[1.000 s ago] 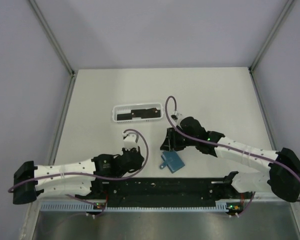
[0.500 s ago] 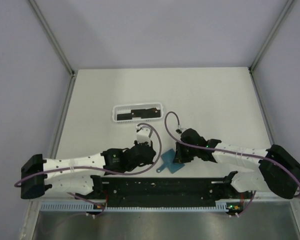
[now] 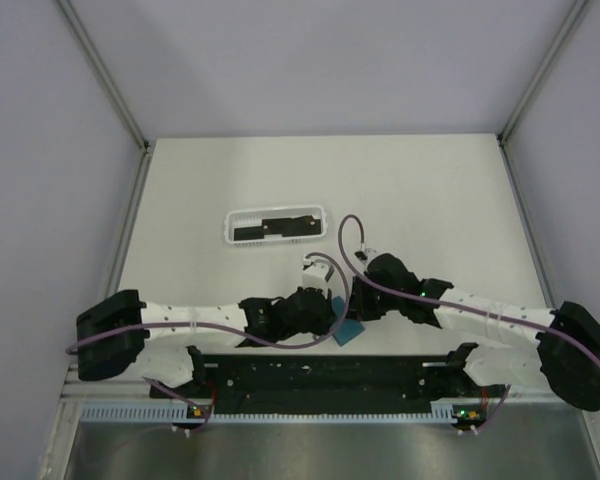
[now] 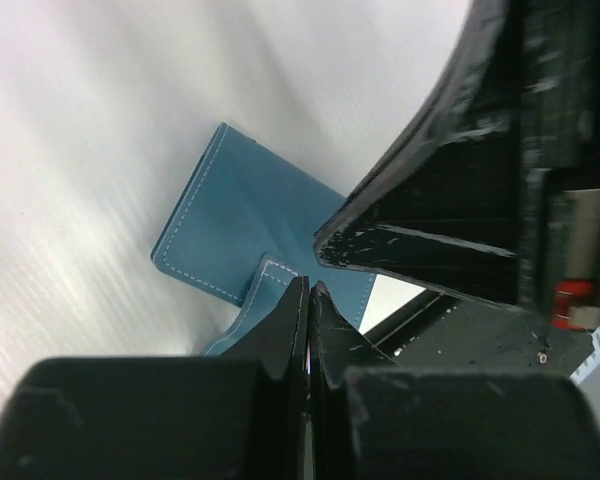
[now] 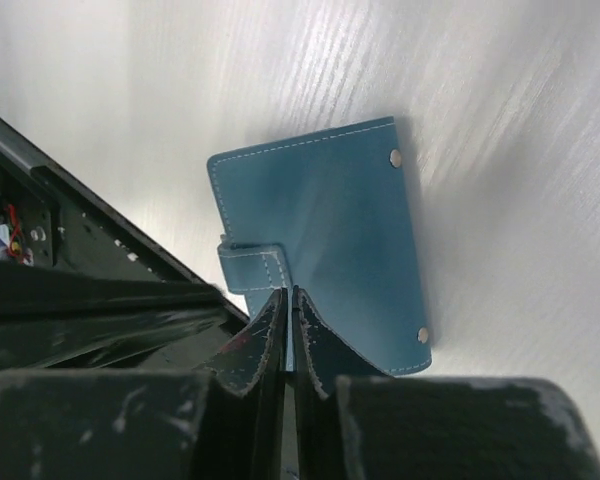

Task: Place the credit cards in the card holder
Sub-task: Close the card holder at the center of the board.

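Note:
The teal-blue card holder lies near the front of the table, between both grippers. My right gripper is shut on the near edge of the card holder, next to its strap tab. My left gripper is shut, with its tips resting at the tab of the card holder; no part shows between its jaws. Black credit cards lie in the white basket tray further back.
A black rail runs along the table's front edge, just in front of the card holder. The right arm's black finger fills the upper right of the left wrist view. Metal frame posts stand at the table's sides.
The left arm swung right from the table's left to the card holder. The right gripper dropped onto the holder and went from open to shut. The holder shifted slightly right.

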Action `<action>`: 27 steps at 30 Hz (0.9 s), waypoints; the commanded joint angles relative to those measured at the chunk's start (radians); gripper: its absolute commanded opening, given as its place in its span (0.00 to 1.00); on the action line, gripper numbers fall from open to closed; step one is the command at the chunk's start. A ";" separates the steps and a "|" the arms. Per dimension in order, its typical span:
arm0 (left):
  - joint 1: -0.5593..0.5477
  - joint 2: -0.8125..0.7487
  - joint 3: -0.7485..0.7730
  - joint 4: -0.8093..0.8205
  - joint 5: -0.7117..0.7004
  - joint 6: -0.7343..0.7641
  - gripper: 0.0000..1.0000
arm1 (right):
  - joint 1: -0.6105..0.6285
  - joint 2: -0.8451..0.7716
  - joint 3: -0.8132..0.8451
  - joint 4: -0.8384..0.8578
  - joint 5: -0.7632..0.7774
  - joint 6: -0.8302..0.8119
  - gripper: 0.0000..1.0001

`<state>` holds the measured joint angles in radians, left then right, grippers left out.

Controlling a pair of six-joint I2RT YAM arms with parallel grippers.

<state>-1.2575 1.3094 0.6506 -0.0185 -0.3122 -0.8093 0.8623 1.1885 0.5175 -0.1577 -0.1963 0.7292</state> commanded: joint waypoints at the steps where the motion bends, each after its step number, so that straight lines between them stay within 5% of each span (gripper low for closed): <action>1: 0.000 0.060 0.014 0.088 0.018 -0.016 0.00 | 0.000 -0.093 0.018 -0.060 0.047 0.001 0.06; 14: 0.000 0.140 -0.081 0.124 0.030 -0.074 0.00 | -0.173 -0.149 0.004 -0.132 -0.093 -0.123 0.50; 27: 0.000 0.131 -0.157 0.146 0.027 -0.103 0.00 | -0.223 0.092 -0.036 0.101 -0.331 -0.175 0.55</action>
<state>-1.2575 1.4372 0.5396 0.1619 -0.2855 -0.9001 0.6514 1.2240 0.4896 -0.1829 -0.4324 0.5774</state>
